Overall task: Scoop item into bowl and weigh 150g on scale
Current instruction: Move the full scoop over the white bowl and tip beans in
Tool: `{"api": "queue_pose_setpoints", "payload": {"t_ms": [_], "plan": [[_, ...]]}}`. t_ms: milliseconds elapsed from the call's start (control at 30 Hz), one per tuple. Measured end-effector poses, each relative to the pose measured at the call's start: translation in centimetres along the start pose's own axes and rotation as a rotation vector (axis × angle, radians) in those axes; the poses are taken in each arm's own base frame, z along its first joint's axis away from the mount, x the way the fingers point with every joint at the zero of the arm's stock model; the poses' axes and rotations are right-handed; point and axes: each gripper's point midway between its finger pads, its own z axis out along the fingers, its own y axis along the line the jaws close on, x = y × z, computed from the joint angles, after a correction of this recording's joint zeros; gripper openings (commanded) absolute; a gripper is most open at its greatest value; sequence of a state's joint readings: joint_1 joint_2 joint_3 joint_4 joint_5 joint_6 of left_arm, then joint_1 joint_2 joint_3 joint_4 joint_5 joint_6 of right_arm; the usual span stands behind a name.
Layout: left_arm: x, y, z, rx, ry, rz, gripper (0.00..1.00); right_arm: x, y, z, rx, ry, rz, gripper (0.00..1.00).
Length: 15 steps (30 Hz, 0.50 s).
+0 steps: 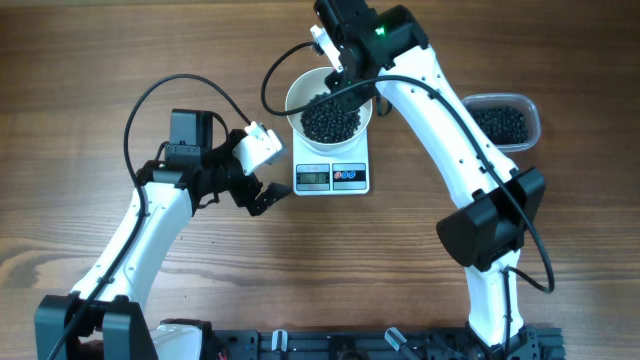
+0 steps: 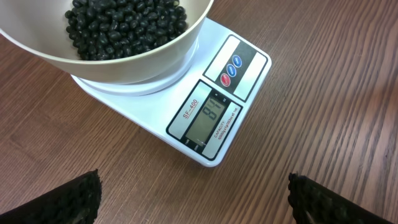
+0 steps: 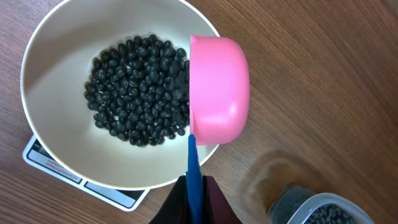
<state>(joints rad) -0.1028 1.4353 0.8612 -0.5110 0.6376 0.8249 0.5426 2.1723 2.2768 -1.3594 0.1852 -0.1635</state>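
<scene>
Beans (image 3: 137, 87) in bowl (image 3: 56, 124) on scale (image 2: 205, 118) — pink scoop (image 3: 217, 87) tipped over rim

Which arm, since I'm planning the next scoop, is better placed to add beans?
Probably right. The right gripper is shut on the pink scoop, tipped over the bowl on the scale, with the bean container standing upright. The left gripper is open and empty.

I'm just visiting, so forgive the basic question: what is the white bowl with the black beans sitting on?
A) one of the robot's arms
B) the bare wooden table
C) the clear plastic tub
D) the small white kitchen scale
D: in the left wrist view the bowl rests directly on top of the scale, whose display sticks out in front of it.
</scene>
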Motion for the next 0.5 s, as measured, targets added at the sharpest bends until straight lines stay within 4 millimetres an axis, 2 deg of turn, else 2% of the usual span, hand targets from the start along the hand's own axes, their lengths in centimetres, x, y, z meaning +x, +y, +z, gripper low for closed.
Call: {"api": "queue_pose_setpoints", "payload": {"t_ms": [333, 500], "plan": [[0.0, 0.0, 0.0, 0.0, 0.0, 0.0, 1.0, -0.49, 0.49, -0.01, -0.032, -0.022, -0.002, 0.04], [0.0, 0.0, 0.0, 0.0, 0.0, 0.0, 1.0, -0.54, 0.25, 0.04, -0.15, -0.045, 0.059, 0.04]]}}
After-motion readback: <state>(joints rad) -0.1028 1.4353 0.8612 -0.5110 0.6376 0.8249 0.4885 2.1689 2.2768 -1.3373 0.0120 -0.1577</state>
